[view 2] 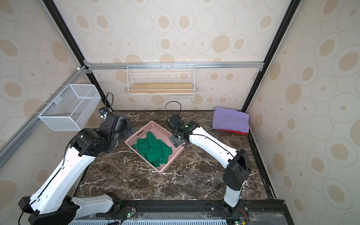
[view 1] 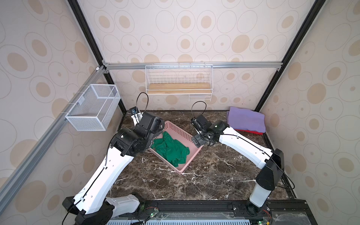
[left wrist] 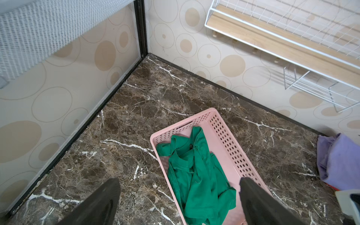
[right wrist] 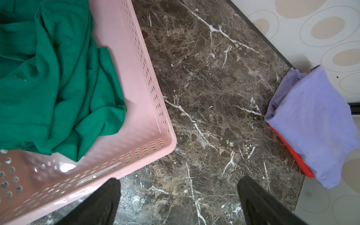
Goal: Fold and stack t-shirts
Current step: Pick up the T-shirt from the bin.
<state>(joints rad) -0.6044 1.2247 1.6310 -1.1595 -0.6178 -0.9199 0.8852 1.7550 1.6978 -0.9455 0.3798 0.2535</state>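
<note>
The left gripper (left wrist: 178, 185) has its jaws spread wide and holds nothing. Seen from its wrist camera, one dark finger (left wrist: 105, 196) hangs over bare marble and the other sits over the long wall of a pink basket (left wrist: 213, 114). The right gripper (right wrist: 179, 184) is also fully spread and empty. One of its fingers (right wrist: 109, 194) is at the basket's short end wall, though contact cannot be told, and the other is over bare tabletop (right wrist: 210, 81).

Between the two grippers, the pink perforated basket (view 1: 180, 132) lies diagonally near the middle of the brown marble tabletop (view 1: 214, 175), a little toward the far edge. Inside it a green t-shirt (view 1: 169, 149) lies crumpled, filling most of the basket floor, with its collar toward the basket's far end.

In the far right corner of the tabletop, well apart from the basket, a lavender t-shirt (view 1: 246, 119) lies folded. It rests on top of a red t-shirt (view 1: 251, 132), of which only a thin edge shows beneath.

Above the far edge, a white wire shelf (view 1: 178, 88) with a wooden board hangs on the back wall. A white mesh bin (view 1: 93, 107) hangs on the left wall.
</note>
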